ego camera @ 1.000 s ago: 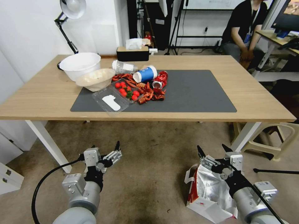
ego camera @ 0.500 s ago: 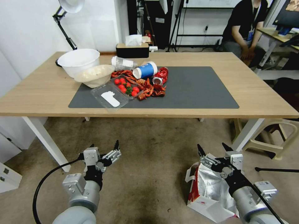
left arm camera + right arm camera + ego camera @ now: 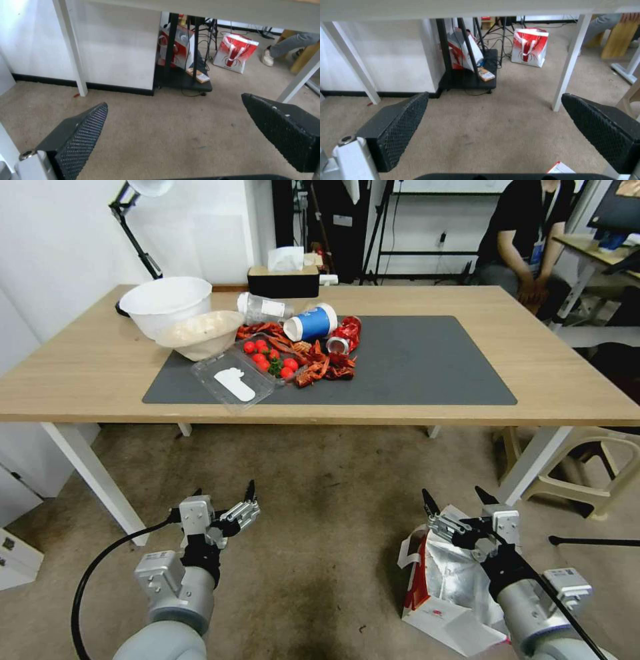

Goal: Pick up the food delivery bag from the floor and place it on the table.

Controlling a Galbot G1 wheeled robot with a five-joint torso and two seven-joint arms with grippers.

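My right gripper (image 3: 457,505) hangs over the bag (image 3: 448,588) on the floor (image 3: 320,553), jaws wide. My left gripper (image 3: 223,499) hangs near the table (image 3: 93,380) front edge, jaws wide too.

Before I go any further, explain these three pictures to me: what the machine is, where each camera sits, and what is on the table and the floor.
This is a wheeled robot with two arms. One picture looks down from its head; the other two come from cameras on its wrists, looking out between the black fingers.

In the head view, the left gripper hangs open over bare floor. The right gripper is open above the food delivery bag, which stands on the floor, foil-lined mouth up. Neither holds anything.

The table has a dark mat with leftovers: a white bowl, a tipped blue cup, tomatoes in a clear tray, and red shells.
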